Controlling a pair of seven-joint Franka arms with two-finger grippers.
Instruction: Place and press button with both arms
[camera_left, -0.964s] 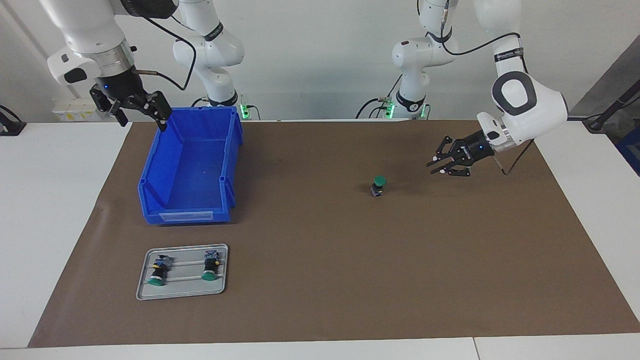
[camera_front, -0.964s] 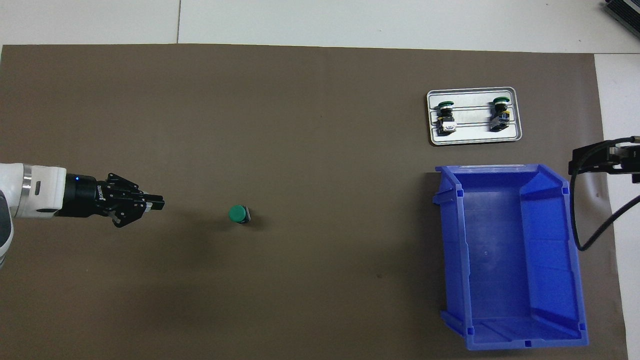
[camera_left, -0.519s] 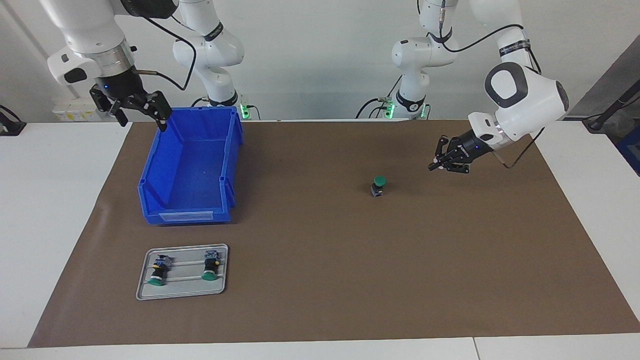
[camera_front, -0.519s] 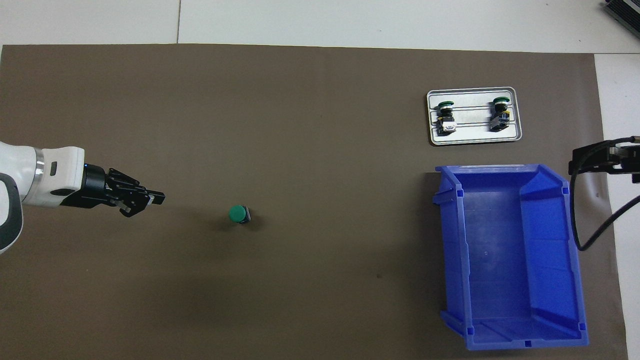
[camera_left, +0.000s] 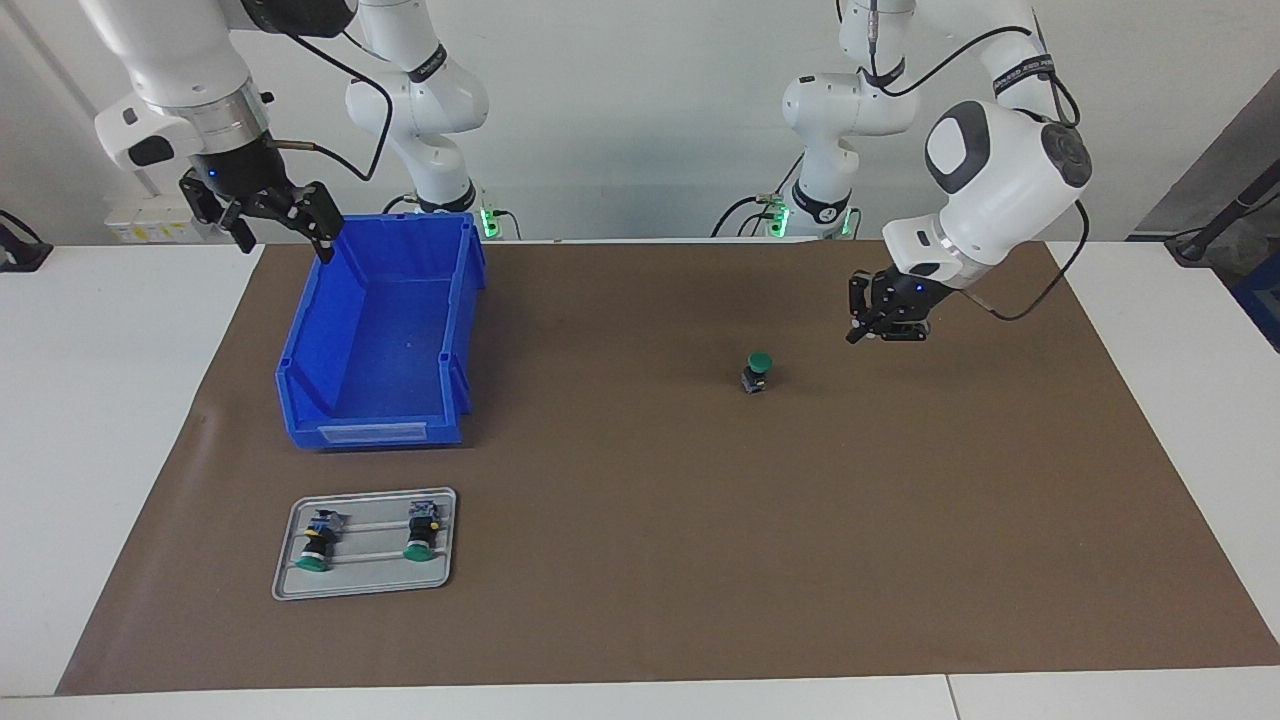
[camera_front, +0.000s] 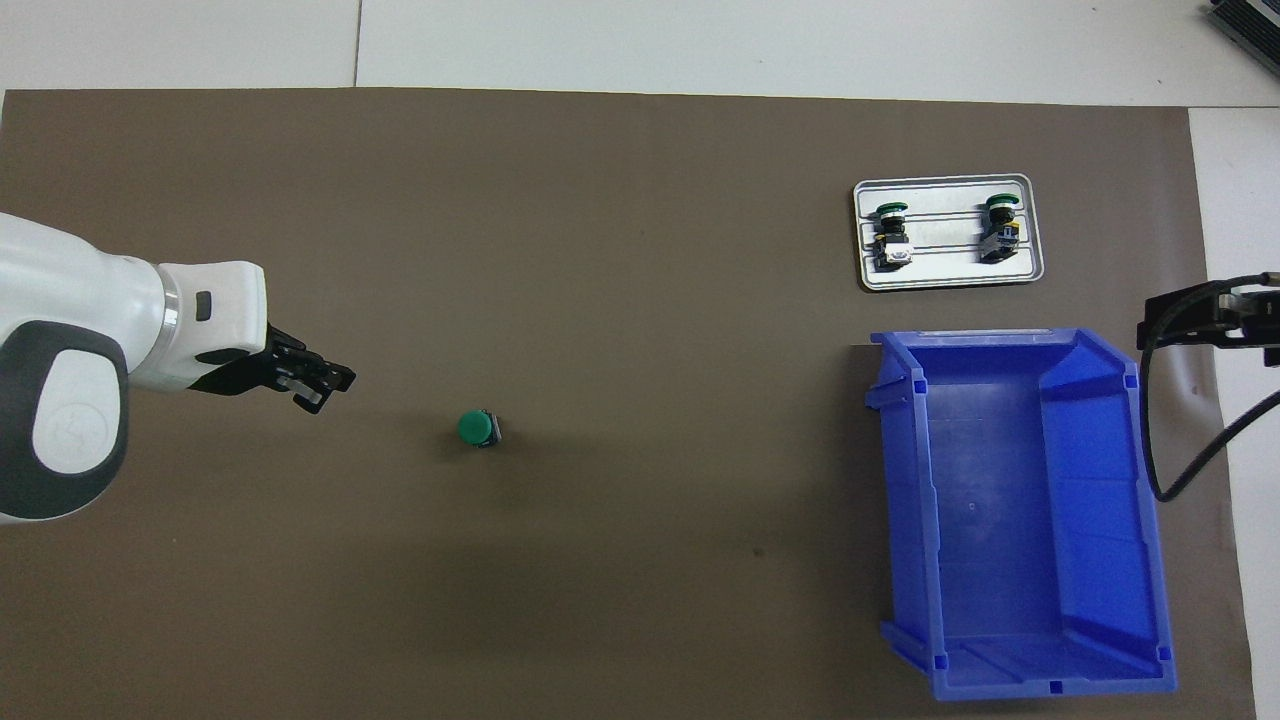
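Note:
The button (camera_left: 758, 372) stands upright on the brown mat, green cap up, also seen from above (camera_front: 478, 428). My left gripper (camera_left: 856, 336) hangs over the mat toward the left arm's end of the table from the button, a hand's width away from it. It is tilted downward and shut, with nothing held (camera_front: 338, 380). My right gripper (camera_left: 285, 240) waits open and empty above the end of the blue bin (camera_left: 370, 432) that lies farthest from the robots. In the overhead view it shows at the edge (camera_front: 1160, 322).
The blue bin (camera_front: 1010, 520) is empty and sits toward the right arm's end. A grey metal tray (camera_left: 368, 572) (camera_front: 940, 270) lies farther from the robots than the bin, with two more green-capped buttons lying in it. The brown mat (camera_left: 700, 560) covers most of the table.
The left arm's wrist swung up and around, tipping its gripper more steeply downward, slightly closer to the button; its fingers closed fully. The right arm and the button stayed still.

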